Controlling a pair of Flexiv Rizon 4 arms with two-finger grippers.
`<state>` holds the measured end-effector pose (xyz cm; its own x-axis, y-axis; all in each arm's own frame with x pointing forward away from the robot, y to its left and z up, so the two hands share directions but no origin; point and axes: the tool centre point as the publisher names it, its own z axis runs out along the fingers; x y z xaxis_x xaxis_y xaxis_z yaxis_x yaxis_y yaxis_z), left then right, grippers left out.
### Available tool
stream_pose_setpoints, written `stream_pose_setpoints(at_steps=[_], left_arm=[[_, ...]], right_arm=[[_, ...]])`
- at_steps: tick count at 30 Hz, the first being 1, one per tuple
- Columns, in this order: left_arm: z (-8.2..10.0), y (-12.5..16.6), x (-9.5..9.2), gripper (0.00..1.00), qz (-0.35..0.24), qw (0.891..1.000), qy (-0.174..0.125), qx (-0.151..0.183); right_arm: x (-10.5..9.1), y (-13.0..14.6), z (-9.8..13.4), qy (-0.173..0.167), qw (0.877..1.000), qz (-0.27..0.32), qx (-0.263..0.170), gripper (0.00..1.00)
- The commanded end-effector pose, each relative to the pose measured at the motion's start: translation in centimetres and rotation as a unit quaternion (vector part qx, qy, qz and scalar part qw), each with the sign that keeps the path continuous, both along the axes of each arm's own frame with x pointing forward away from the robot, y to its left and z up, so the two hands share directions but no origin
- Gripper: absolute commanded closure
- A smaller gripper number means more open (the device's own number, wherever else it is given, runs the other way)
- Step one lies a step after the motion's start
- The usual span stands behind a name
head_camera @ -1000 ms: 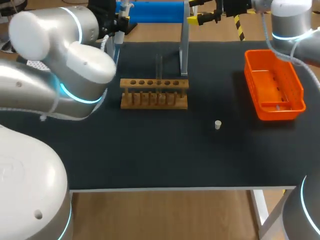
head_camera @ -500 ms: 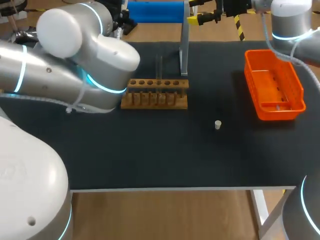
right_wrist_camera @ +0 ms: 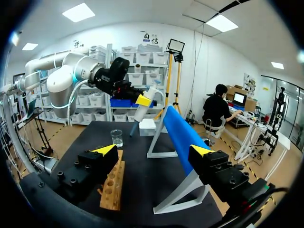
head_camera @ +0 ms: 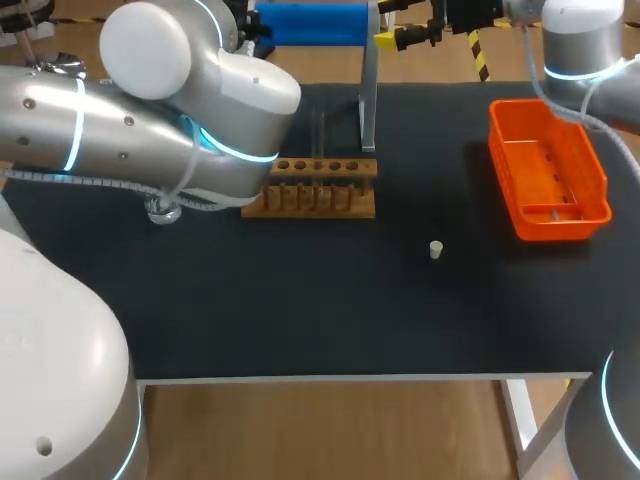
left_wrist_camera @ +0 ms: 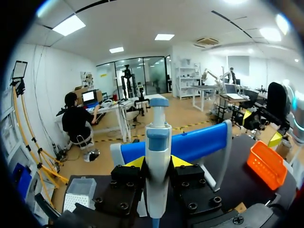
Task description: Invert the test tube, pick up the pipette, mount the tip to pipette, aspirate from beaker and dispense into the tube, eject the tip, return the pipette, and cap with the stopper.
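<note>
My left gripper is shut on the white and blue pipette, which stands upright between its yellow tips, above the far left of the table. From the right wrist view the same pipette hangs tilted in the left gripper, beyond the beaker. A clear test tube stands upright in the wooden rack. The small white stopper lies alone on the black mat. My right gripper is open and holds nothing, by the blue pipette stand. In the head view my left arm hides its own gripper.
An orange bin sits at the right of the table. The pipette stand's blue bar runs along the far edge, its metal leg just behind the rack. The beaker shows under my left arm. A white tip box is at the far left.
My left arm has swung to the right across the head view, now covering the rack's left end. The beaker has come into sight below it. The right arm has stayed still.
</note>
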<state>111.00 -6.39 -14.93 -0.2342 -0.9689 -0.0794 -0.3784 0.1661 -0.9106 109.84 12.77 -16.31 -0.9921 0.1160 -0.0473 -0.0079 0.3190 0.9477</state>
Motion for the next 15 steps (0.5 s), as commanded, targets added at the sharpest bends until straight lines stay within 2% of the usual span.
stream_pose_setpoints(at_steps=[1,15], left_arm=[[-0.7,-0.4,0.7,1.0,0.01,1.0,-0.005,0.003],[-1.4,0.3,2.5,1.0,0.032,0.999,-0.005,0.002]], right_arm=[[0.1,-0.1,0.1,0.001,1.0,0.002,-0.001,0.0],[0.1,-0.1,0.1,0.001,1.0,0.002,-0.001,0.0]])
